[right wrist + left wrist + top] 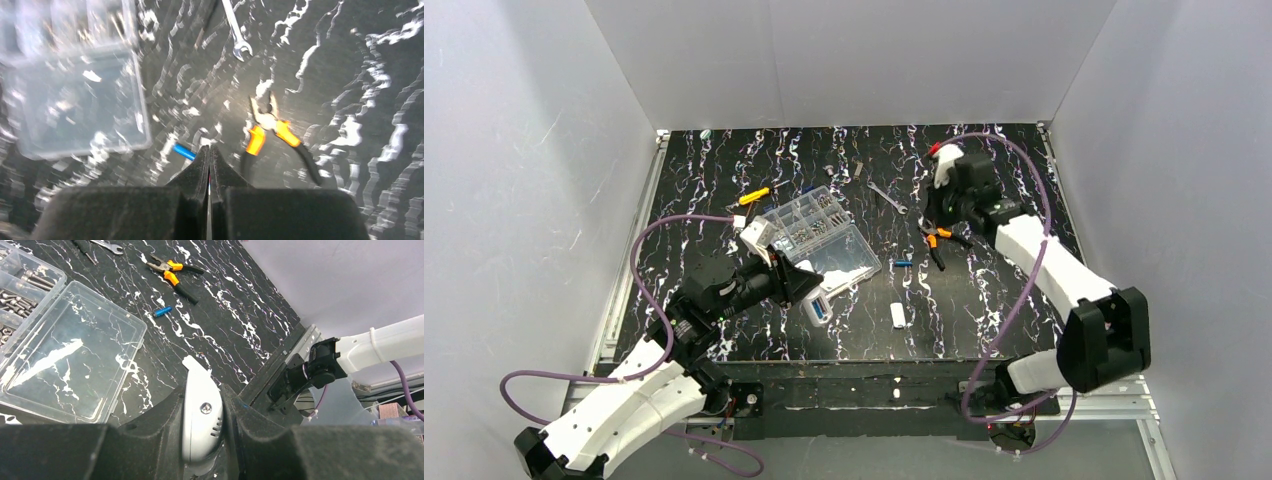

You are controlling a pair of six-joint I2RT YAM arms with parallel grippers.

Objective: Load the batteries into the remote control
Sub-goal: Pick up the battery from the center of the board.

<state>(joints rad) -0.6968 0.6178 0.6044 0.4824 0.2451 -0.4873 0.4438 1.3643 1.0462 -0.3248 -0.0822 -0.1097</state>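
Your left gripper [202, 407] is clamped on the remote control [199, 382]. The white bar sticks out between its fingers, close beside the clear box [70, 355]. Your right gripper [209, 152] is fully closed and holds nothing. One blue battery [183, 151] lies just left of its tips, not touching them. The orange pliers [267, 132] lie on the other side.

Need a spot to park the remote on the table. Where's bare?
Bare: the near strip between the cover and the right arm, and the far-left corner behind the screwdriver. Crowded: mid-table, where the box, battery, pliers and wrench sit close together.
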